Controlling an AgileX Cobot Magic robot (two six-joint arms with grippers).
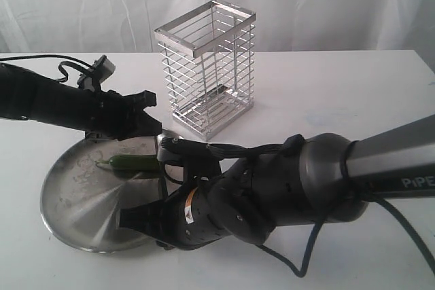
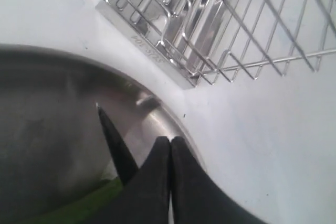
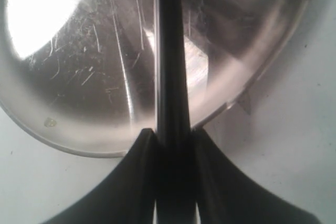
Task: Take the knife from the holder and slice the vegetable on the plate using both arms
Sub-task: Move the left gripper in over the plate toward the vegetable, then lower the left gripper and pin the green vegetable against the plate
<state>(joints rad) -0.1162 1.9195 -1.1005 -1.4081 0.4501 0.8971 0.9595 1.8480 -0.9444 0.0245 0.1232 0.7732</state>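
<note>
The steel plate (image 1: 71,198) lies at the front left with the dark green vegetable (image 1: 129,163) on its far part. My left gripper (image 1: 151,127) hangs over the plate's far rim just behind the vegetable, its fingers pressed together on nothing (image 2: 170,140). In the left wrist view the vegetable (image 2: 79,207) shows green under the fingers, and the knife (image 2: 116,148) points its black tip across the plate (image 2: 47,124). My right gripper (image 3: 173,132) is shut on the knife (image 3: 169,51), whose blade runs out over the plate (image 3: 79,77). In the exterior view this gripper (image 1: 132,221) sits low at the plate's near right edge.
The silver wire holder (image 1: 207,66) stands upright behind the plate, with nothing in it; its base (image 2: 173,40) lies close to the left gripper. The bulky right arm (image 1: 306,181) stretches across the front right of the white table. A white curtain hangs behind.
</note>
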